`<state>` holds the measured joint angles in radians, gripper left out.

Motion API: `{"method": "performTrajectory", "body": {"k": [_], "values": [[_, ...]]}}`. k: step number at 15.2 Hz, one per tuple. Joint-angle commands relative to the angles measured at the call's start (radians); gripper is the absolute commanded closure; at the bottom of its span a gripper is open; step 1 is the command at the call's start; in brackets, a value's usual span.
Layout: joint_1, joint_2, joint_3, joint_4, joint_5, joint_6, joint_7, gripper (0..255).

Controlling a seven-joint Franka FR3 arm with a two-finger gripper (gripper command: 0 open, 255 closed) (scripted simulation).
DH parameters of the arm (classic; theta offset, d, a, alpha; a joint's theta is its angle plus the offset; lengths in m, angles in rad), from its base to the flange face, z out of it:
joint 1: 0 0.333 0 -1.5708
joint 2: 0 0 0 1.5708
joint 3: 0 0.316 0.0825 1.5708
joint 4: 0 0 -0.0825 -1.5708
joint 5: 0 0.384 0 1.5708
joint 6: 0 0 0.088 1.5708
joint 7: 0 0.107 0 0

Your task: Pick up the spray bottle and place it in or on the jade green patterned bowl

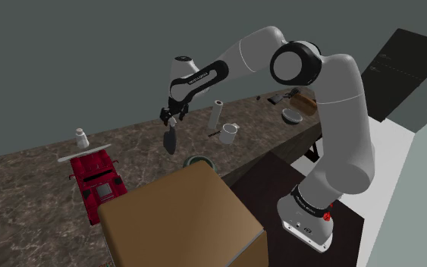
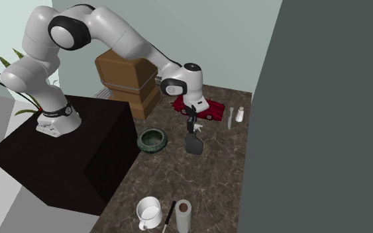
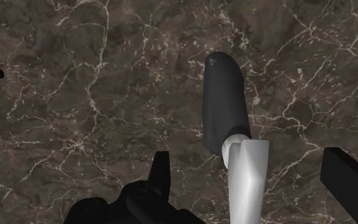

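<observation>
Shoulder view, left to right: a small white shaker (image 1: pixel 80 137) and a red toy car (image 1: pixel 98 182) sit at the far end of the dark marbled desk (image 1: pixel 22 197). Next, your tool (image 1: pixel 171 123) points straight down over the spray bottle (image 1: pixel 171 142), a dark grey body with a white head. Just beyond it the green bowl (image 1: pixel 199 158) peeks out from behind a brown cardboard box (image 1: pixel 177 224). A paper roll (image 1: pixel 216 114) and a white mug (image 1: pixel 229 133) stand further along.

The wrist view shows the tool spread. Its black fingers (image 3: pixel 161 172) stand either side of the bottle's white head (image 3: pixel 247 172), with marble showing in both gaps, so nothing is pinched yet. The bottle looks to rest on the desk, its body leaning away from the tool. You cannot tell from these pictures how firmly it stands.

The straddling pose reads as a line-up for a pinch on the narrow head, which is the easiest part for the fingers to span. The head sits about midway between the two fingers. In the second exterior view the bowl lies near the bottle on that view's left. The carry, once you have a grip, should be a short lift and shift.
</observation>
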<state>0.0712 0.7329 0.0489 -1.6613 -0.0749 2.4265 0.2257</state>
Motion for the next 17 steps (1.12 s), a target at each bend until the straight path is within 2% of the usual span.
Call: {"method": "performTrajectory", "body": {"k": [1, 2, 3, 12, 17], "values": [[0.0, 0.0, 0.0, 0.0, 0.0, 0.0, 0.0, 0], [0.0, 0.0, 0.0, 0.0, 0.0, 0.0, 0.0, 0], [0.0, 0.0, 0.0, 0.0, 0.0, 0.0, 0.0, 255], [0.0, 0.0, 0.0, 0.0, 0.0, 0.0, 0.0, 255], [-0.002, -0.048, 0.003, -0.008, 0.003, -0.041, -0.003, 255]]}}
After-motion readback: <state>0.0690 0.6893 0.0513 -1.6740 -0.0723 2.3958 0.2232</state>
